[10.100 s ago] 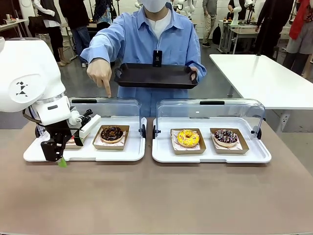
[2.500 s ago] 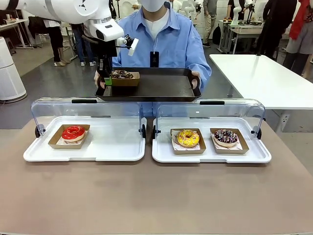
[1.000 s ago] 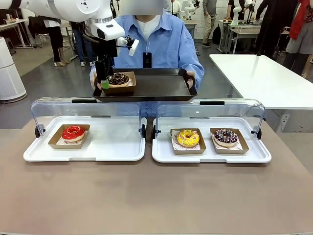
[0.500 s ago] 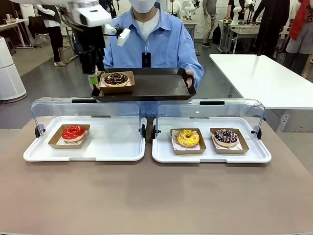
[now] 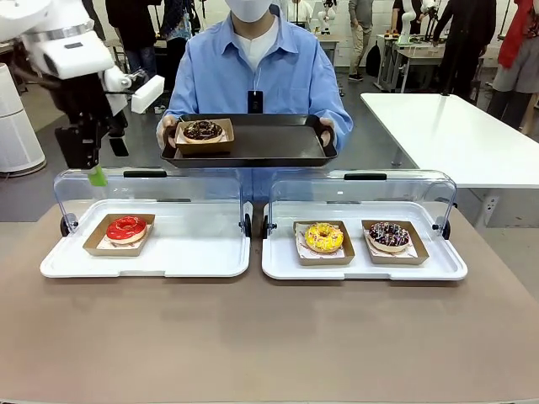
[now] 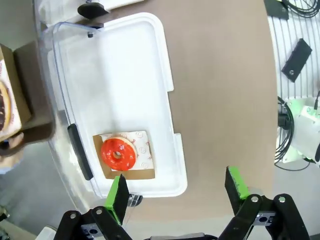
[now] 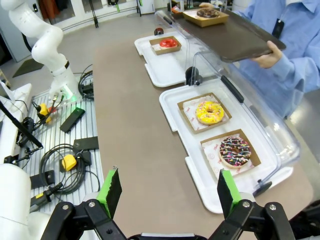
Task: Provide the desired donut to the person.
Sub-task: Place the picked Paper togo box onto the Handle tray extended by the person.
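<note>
1. You have the left gripper (image 5: 89, 165) hanging fingers-down above the far left corner of the left display case (image 5: 143, 269), a white plastic base with a clear hinged lid standing raised. In the left wrist view its green pads (image 6: 118, 197) stand well apart with nothing between them: jaws spread, empty.
2. Your right gripper (image 7: 167, 192) sits over the robot's side of the brown table (image 7: 135, 125). Its pads are wide apart and nothing is held.
3. Task item: a round chocolate-iced donut with sprinkles (image 5: 203, 130), in a shallow brown cardboard carton (image 5: 202, 147). It sits on the flat black rectangular serving tray (image 5: 269, 147) that the person in the light blue shirt (image 5: 257, 67) holds at waist height, beyond the cases.
4. Orientation: the donut lies flat, iced face and hole up. Being round, it has no long axis. It sits at the tray's end toward picture left. The tray's long axis runs left to right across the person's front, with one hand (image 5: 166, 131) at each short end.
5. Counts: four donuts.
   - One is on the serving tray.
   - One red-glazed donut (image 5: 126, 228) is in the left case.
   - One yellow-iced donut (image 5: 324, 237) and one dark sprinkled donut (image 5: 388, 235) sit side by side in the right display case (image 5: 362, 271).
6. Further counts: four cardboard cartons, one per donut. Two display cases, both lids up. One serving tray.
</note>
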`<state>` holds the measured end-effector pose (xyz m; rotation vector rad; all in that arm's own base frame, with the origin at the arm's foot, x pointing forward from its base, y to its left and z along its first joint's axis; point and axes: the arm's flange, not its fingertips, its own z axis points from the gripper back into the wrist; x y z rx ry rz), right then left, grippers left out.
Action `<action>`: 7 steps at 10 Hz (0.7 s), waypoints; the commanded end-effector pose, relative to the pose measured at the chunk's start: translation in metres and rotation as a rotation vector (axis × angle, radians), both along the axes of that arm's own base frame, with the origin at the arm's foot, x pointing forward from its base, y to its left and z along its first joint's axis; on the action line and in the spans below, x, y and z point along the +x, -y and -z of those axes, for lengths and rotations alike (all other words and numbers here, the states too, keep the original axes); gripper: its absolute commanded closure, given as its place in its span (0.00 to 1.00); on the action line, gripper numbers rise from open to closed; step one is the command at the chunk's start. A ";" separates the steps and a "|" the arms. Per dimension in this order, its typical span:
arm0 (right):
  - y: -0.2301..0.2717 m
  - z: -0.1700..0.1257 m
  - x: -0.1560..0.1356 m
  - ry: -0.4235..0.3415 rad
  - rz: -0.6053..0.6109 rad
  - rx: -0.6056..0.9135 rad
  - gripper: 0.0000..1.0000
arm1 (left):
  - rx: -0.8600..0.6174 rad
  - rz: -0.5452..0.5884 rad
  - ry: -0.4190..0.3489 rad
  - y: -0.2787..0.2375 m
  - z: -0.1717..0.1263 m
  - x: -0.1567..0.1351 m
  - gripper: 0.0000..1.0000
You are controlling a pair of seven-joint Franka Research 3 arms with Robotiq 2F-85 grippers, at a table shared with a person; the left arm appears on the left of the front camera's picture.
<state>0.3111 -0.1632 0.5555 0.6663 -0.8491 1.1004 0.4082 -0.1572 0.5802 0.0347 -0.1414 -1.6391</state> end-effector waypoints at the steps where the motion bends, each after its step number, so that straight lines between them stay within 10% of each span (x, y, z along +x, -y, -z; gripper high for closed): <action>1: 0.000 -0.001 0.000 0.013 -0.008 0.015 0.00 | -0.058 0.025 0.036 0.005 0.001 0.006 0.00; 7: 0.000 -0.001 0.000 0.013 -0.008 0.015 0.00 | 0.000 0.000 0.000 0.000 0.000 0.000 0.00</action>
